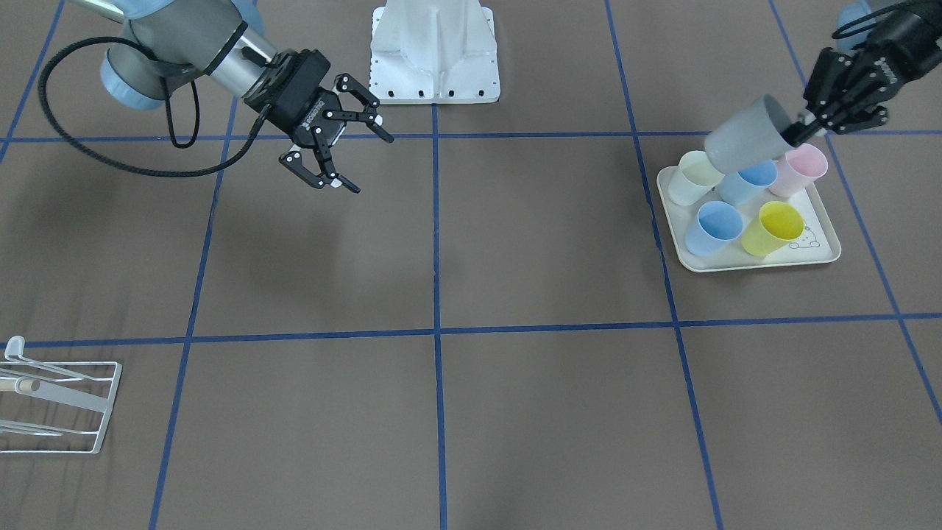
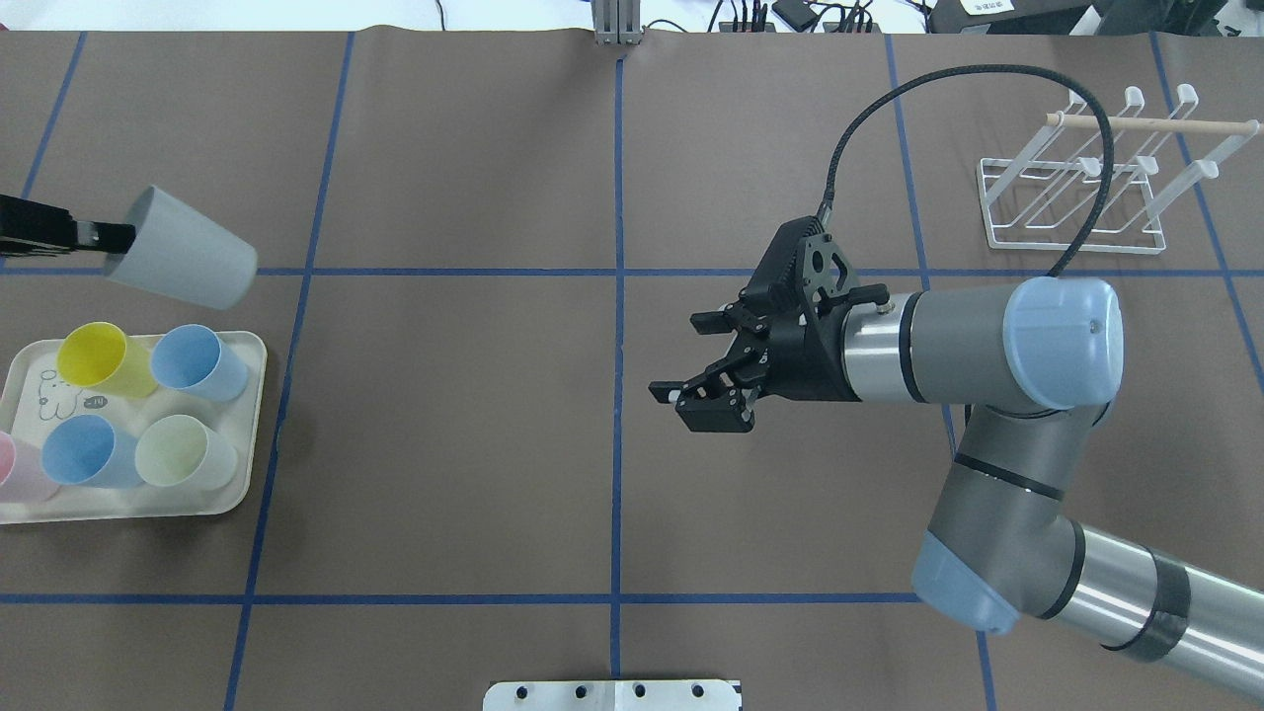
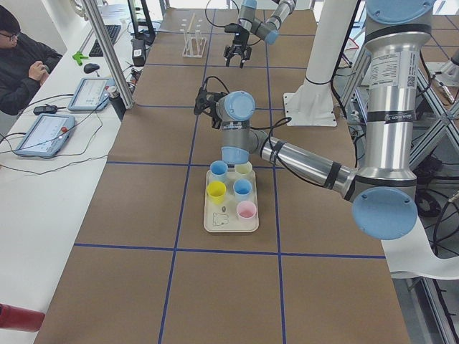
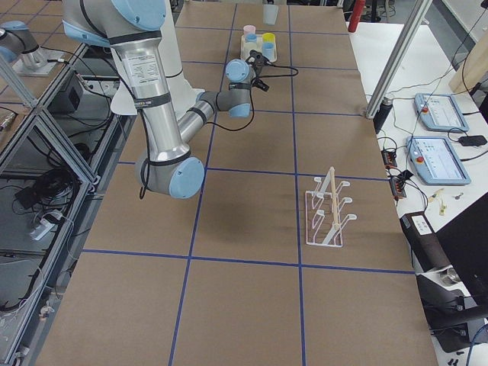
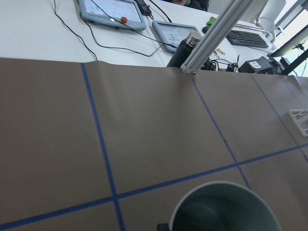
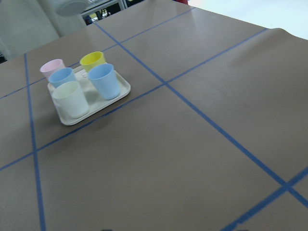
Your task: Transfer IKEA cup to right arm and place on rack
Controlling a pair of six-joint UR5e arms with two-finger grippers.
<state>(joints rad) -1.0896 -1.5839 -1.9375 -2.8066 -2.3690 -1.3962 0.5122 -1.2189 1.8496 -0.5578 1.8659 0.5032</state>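
The IKEA cup (image 1: 742, 140), plain grey, hangs tilted above the tray's back edge. My left gripper (image 1: 801, 131) is shut on its rim; in the overhead view that gripper (image 2: 117, 237) enters at the far left edge with the cup (image 2: 186, 261) pointing toward the centre. The left wrist view shows the cup's open mouth, with the table and desk beyond. The right arm's gripper (image 1: 368, 162) is open and empty, hovering over the table's middle (image 2: 676, 357), far from the cup. The rack (image 2: 1076, 197), white wire with a wooden rod, stands at the far right corner (image 1: 59, 405).
A cream tray (image 2: 128, 512) holds several pastel cups: a yellow one (image 2: 94, 358), two blue, a pale green, a pink. The right wrist view shows this tray (image 6: 122, 94). The robot's white base (image 1: 434, 51) sits at the table's edge. Blue tape lines grid the brown table.
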